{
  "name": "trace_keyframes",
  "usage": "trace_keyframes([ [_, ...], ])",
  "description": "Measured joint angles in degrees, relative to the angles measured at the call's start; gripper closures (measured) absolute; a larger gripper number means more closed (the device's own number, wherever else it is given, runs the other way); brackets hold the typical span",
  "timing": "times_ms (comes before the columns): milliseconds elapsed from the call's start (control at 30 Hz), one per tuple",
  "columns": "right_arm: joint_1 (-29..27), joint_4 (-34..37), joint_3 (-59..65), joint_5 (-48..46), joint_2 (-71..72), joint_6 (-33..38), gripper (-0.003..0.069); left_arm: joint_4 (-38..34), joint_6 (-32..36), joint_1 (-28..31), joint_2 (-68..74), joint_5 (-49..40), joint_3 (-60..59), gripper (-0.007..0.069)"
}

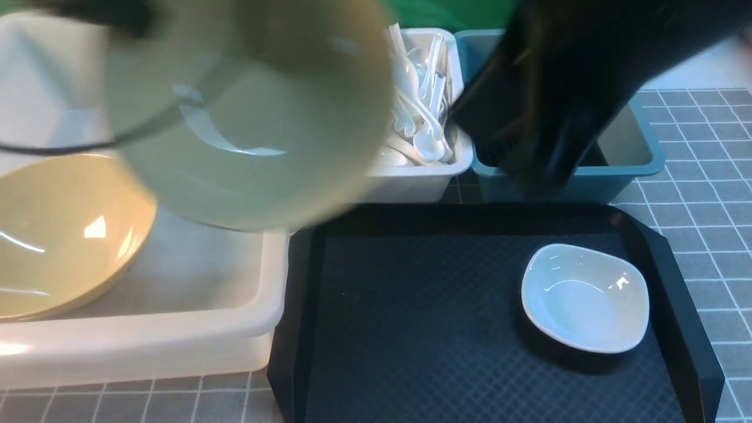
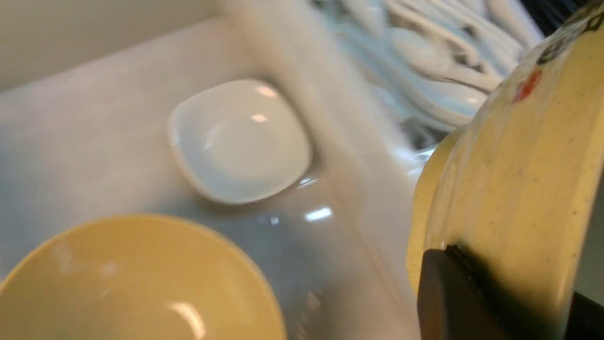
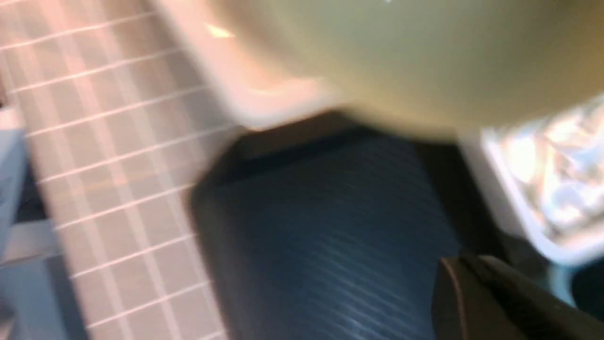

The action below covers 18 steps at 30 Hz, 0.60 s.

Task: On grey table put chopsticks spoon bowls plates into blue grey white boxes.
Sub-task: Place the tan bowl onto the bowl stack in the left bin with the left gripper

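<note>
Holding: left end effector (image 2: 507, 288) pinches the rim of a beige bowl (image 1: 252, 111), raised over the big white box (image 1: 176, 346).
Right end effector (image 3: 476, 288): pressed together, blurred by the blue-grey box (image 1: 634, 153).
Inside that box: second bowl (image 1: 64, 235), small plate (image 2: 238, 141).
Small white box (image 1: 411, 182): spoons (image 1: 423, 117).
Black tray (image 1: 411, 329) on counter (image 1: 705, 205): other plate (image 1: 586, 298).

Large box (image 1: 147, 346): left, bowl (image 1: 59, 235) inside.
Second bowl (image 1: 252, 117): aloft above it.
Tray (image 1: 411, 323): near right, bearing plate (image 1: 587, 296).
Spoon box (image 1: 411, 182): behind tray.
Third box (image 1: 587, 188): right of that.
</note>
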<state>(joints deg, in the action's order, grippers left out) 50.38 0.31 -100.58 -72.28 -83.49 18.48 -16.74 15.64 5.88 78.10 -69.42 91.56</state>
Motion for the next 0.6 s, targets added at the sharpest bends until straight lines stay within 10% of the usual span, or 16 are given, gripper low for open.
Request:
trace_keyframes([
  [267, 3.79, -0.31, 0.0, 0.0, -1.78, 0.85, 0.0626, -9.58, 0.57, 27.05, -6.54, 13.12, -23.17, 0.062],
  [600, 3.81, -0.31, 0.0, 0.0, -1.78, 0.78, 0.0624, -16.23, 6.47, 31.02, 0.01, 28.19, -35.33, 0.0611],
])
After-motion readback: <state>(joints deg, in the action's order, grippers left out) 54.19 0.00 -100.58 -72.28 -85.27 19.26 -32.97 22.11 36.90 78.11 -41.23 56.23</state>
